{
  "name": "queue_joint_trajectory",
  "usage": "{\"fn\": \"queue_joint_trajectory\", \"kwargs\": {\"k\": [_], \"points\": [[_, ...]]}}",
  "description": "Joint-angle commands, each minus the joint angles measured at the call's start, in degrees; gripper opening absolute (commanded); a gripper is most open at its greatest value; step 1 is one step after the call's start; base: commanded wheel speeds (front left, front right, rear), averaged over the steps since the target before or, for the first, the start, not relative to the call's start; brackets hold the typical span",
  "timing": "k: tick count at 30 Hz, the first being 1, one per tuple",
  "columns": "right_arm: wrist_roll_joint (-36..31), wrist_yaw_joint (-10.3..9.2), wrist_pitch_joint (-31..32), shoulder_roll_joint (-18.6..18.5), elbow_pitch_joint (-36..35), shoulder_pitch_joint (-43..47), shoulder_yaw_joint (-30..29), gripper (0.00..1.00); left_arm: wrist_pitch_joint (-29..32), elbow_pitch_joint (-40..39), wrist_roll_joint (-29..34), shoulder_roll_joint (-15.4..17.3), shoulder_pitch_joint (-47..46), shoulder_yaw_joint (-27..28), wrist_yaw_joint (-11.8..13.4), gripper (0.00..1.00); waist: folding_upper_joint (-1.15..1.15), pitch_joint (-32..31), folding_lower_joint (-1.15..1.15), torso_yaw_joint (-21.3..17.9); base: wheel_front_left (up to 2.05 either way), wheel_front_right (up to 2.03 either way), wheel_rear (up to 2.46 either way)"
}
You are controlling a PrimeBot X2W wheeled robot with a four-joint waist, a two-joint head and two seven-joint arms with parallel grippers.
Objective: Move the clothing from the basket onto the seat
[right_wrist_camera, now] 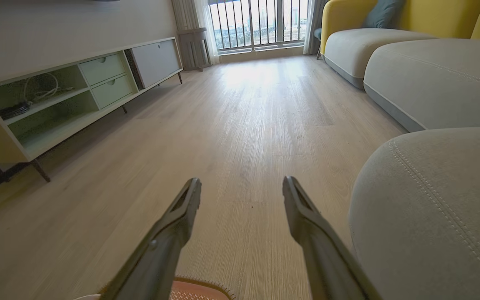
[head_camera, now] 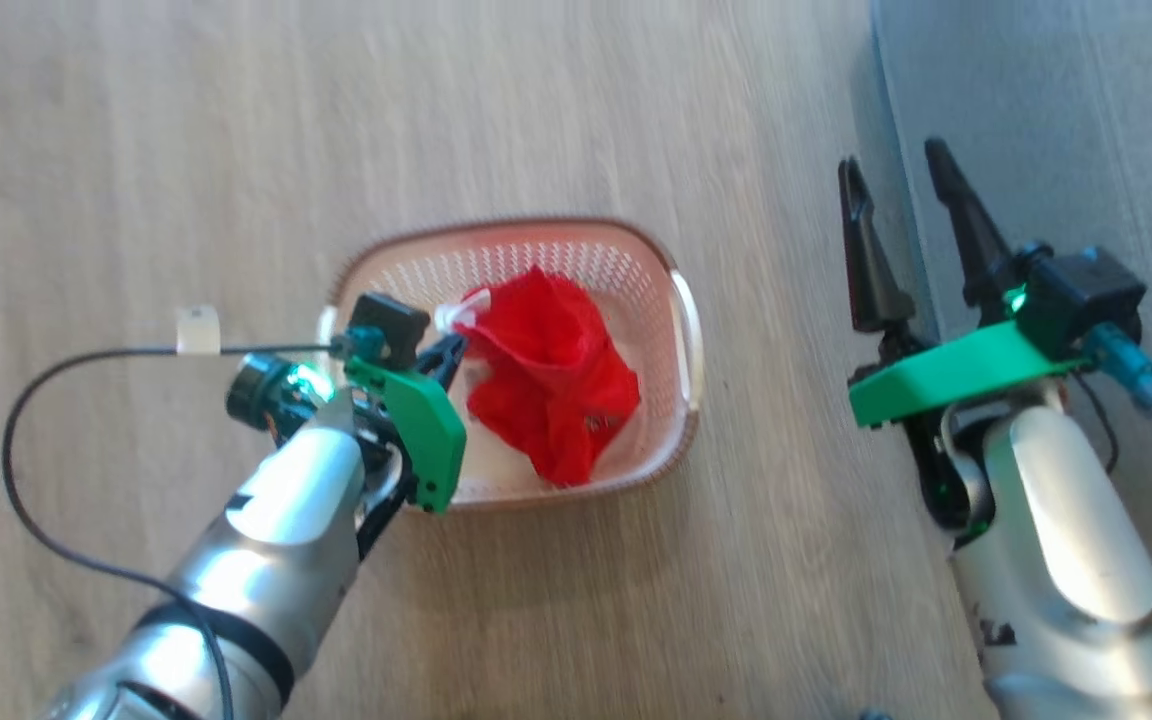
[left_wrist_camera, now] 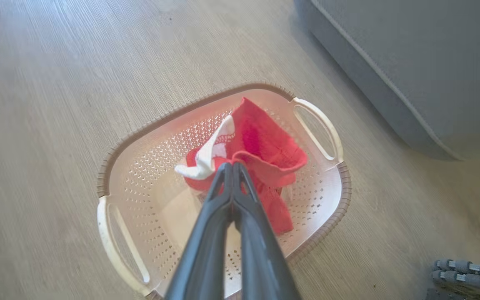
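Observation:
The cream basket (head_camera: 681, 330) with a brown rim stands on the wood floor, and the red clothing (head_camera: 551, 375) lies bunched inside it. My left gripper (head_camera: 451, 352) reaches in from the basket's left side. In the left wrist view the gripper (left_wrist_camera: 232, 166) is shut on a fold of the red clothing (left_wrist_camera: 265, 141), beside its white piece (left_wrist_camera: 206, 160), over the basket (left_wrist_camera: 140, 175). My right gripper (head_camera: 894, 160) is open and holds nothing, over the edge of the grey seat (head_camera: 1056, 100), to the right of the basket. The right gripper (right_wrist_camera: 242, 181) points along the floor beside the seat (right_wrist_camera: 431, 208).
A black cable (head_camera: 26, 400) loops over the floor left of the basket, near a pale tape strip (head_camera: 197, 330). Across the room stand a low cabinet (right_wrist_camera: 77, 91), more grey and yellow sofa cushions (right_wrist_camera: 431, 71) and a barred window (right_wrist_camera: 261, 23). Grey rollers (left_wrist_camera: 469, 271) sit at the lower right.

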Motion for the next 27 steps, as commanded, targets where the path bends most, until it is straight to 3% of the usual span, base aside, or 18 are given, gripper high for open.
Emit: {"fn": "queue_joint_trajectory", "kwargs": {"k": [1,14,27], "points": [[-0.47,-0.01,-0.36,0.12,-1.33,1.22,0.84,1.0,-0.74,-1.67,-0.4,0.46,0.06,1.61,-0.06,0.0,-0.01,-5.2,0.01,3.64,0.0,0.0,0.0],[-0.3,-0.01,-0.36,0.12,1.97,7.15,0.29,1.0,-0.79,-12.36,1.56,1.21,4.61,8.76,2.13,0.0,-0.01,-15.99,0.01,7.23,0.0,0.0,0.0],[0.42,-0.01,-0.36,0.12,3.47,9.89,0.85,1.0,-0.79,-18.9,4.05,2.15,1.19,14.01,2.46,0.0,-0.01,-20.64,0.01,7.65,0.0,0.0,0.0]]}}
